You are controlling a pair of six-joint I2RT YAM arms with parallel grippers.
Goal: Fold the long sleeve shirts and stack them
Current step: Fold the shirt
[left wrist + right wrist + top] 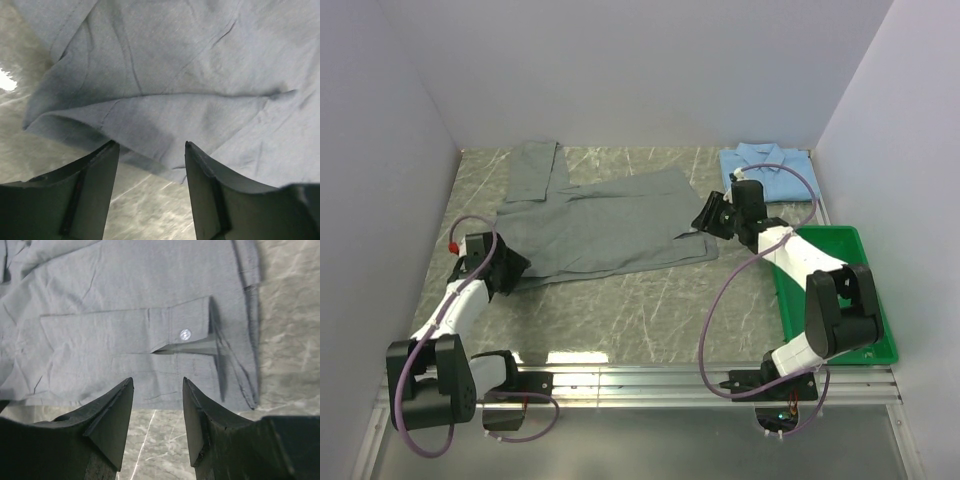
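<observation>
Grey shirt (600,225) lies spread over the middle of the table (650,310), toward its left side. One sleeve (115,327) is laid across the body, cuff button (186,334) up. Light blue shirt (765,170) sits folded in the far-right corner.

My left gripper (505,268) hangs at the grey shirt's near-left hem with jaws apart and nothing between them. My right gripper (157,381) is the same, just short of the shirt's right edge.

Risks, as I judge them:
- If I pinch only the top layer on the right, the laid-over sleeve slips out as I lift.
- If my two sides rise unevenly, the fold lands skewed.
- If I come in too low, my fingertips push the hem and bunch it.
</observation>
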